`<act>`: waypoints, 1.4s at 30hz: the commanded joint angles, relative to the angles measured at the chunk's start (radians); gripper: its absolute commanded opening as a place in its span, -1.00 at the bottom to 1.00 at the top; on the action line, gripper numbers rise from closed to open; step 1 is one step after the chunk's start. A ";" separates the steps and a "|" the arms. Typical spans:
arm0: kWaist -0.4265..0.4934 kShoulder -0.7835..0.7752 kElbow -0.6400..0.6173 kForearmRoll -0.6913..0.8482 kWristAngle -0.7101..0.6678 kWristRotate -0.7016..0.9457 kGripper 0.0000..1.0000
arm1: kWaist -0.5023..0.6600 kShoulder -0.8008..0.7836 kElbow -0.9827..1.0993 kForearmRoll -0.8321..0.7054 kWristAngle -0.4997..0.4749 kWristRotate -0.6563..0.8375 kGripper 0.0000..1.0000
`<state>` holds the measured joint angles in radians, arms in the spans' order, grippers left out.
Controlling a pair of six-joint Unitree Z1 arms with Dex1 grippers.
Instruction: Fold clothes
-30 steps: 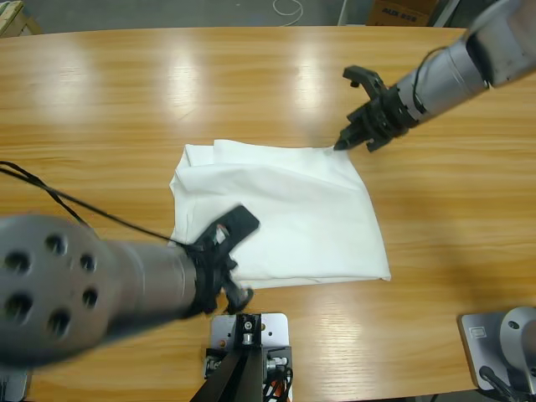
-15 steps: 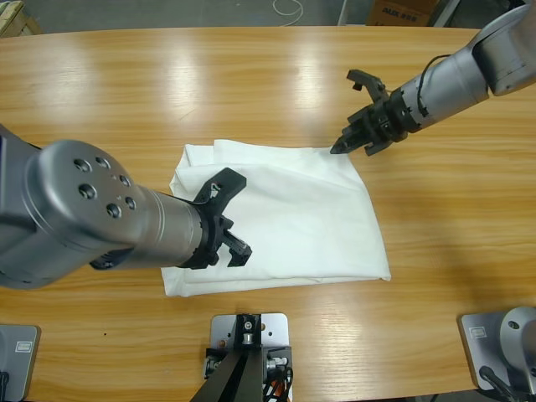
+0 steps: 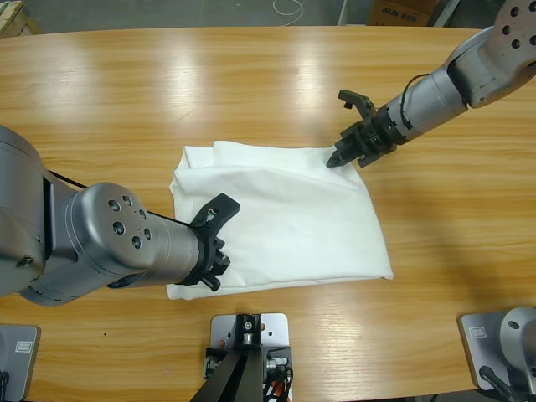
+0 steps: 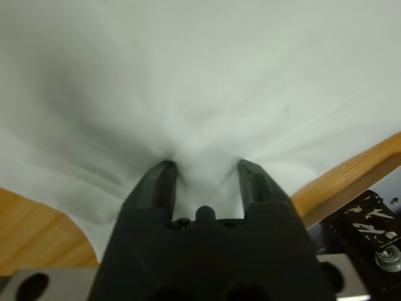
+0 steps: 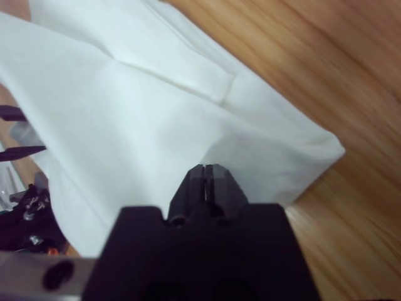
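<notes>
Left gripper [image 4: 203, 172]: jaws spread, both tips pressed down into the white T-shirt [image 3: 280, 218], with a low ridge of fabric gathered between them. In the high view this gripper [image 3: 216, 243] sits over the shirt's near-left portion, close to the edge that faces the rig. Nothing is pinched yet.

Right gripper [image 5: 208, 172]: jaws pressed together, tips at the fabric close to a far corner of the shirt. Whether a layer is caught between them cannot be told from the wrist view. In the high view the gripper [image 3: 335, 159] meets the shirt at its far-right corner.

The shirt lies already folded into a rough rectangle at the middle of the wooden table [image 3: 268, 75], with overlapping layers visible along its far edge.

Judged step: secure two hold points for the next fold.

- Left arm: close the jaws only once the ridge between them is deep enough to include every layer — a shallow bite will probably lift the top layer alone and spoil the stack.
- Right arm: confirm the hold at the corner before lifting; if the fabric does not rise with the jaws, re-grip deeper.
- Lift both holds together and keep the span between them taut, so the fold line forms straight.
- Risk: uneven lift will probably drag the bundle across the smooth table.
</notes>
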<state>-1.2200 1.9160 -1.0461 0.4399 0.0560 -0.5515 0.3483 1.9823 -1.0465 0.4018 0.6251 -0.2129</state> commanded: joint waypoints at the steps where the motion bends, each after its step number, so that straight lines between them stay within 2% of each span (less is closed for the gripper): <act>1: -0.001 0.025 0.142 0.002 -0.035 -0.005 -1.00 | -0.016 0.094 0.003 -0.011 -0.040 0.025 -1.00; 14: -0.009 -0.032 0.198 0.000 -0.041 -0.015 -1.00 | -0.022 0.136 -0.002 -0.078 -0.248 0.124 -1.00; 20: -0.015 -0.068 0.201 0.000 -0.039 -0.025 -1.00 | -0.022 0.110 0.000 -0.081 -0.261 0.128 -1.00; 21: -0.014 -0.085 0.196 0.000 -0.039 -0.025 -1.00 | -0.022 0.089 0.001 -0.081 -0.258 0.124 -1.00; 23: -0.001 -0.155 0.175 0.000 -0.037 -0.024 -0.64 | -0.022 0.020 0.003 -0.081 -0.256 0.109 -1.00; 27: 0.086 -0.349 0.056 0.062 0.026 -0.006 -0.63 | 0.005 -0.201 0.002 -0.047 -0.224 0.099 -1.00; 29: 0.149 -0.373 -0.014 0.091 0.030 0.023 -0.64 | 0.041 -0.287 0.004 -0.010 -0.189 0.107 -1.00; 34: 0.231 -0.267 -0.108 0.094 0.028 0.062 -0.66 | 0.173 -0.340 0.102 0.024 -0.156 0.229 -1.00; 35: 0.239 -0.234 -0.124 0.092 0.028 0.073 -0.73 | 0.188 -0.346 0.137 0.022 -0.151 0.263 -1.00; 36: 0.245 -0.198 -0.140 0.090 0.028 0.089 -0.95 | 0.201 -0.352 0.173 0.007 -0.150 0.295 -1.00; 37: 0.248 -0.160 -0.152 0.084 0.028 0.106 -1.00 | 0.208 -0.359 0.206 -0.021 -0.150 0.323 -1.00; 42: 0.267 -0.011 -0.189 0.060 -0.008 0.152 -1.00 | 0.213 -0.369 0.343 -0.120 -0.212 0.446 -1.00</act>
<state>-0.9805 1.6867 -1.1936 0.5150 0.0699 -0.4571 0.5418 1.6478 -0.8656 0.3668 0.4603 0.1064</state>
